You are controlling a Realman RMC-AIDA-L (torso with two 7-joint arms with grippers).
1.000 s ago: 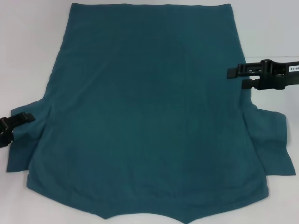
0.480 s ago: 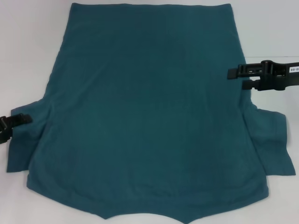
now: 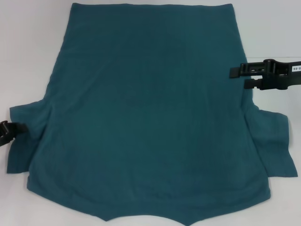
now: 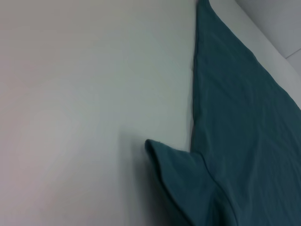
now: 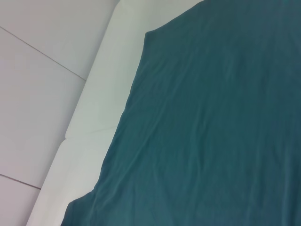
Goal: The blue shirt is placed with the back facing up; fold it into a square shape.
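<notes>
The blue shirt point(image 3: 146, 113) lies flat on the white table point(image 3: 28, 47), plain side up, with both short sleeves spread out to the sides. My left gripper point(image 3: 10, 129) is at the table's left edge, at the end of the left sleeve point(image 3: 26, 136), and only partly in view. My right gripper point(image 3: 238, 78) is open, high over the shirt's right side edge, above the right sleeve point(image 3: 273, 141). The shirt's left side and sleeve show in the left wrist view point(image 4: 235, 122). The shirt's body shows in the right wrist view point(image 5: 211, 117).
Bare white table shows to the left point(image 4: 84, 94) and right point(image 3: 277, 28) of the shirt. A pale floor lies beyond the table's edge point(image 5: 84, 113) in the right wrist view.
My left gripper has stayed in place and partly closed. The sleeve's top corner now stands raised off the table. The right gripper has barely moved.
</notes>
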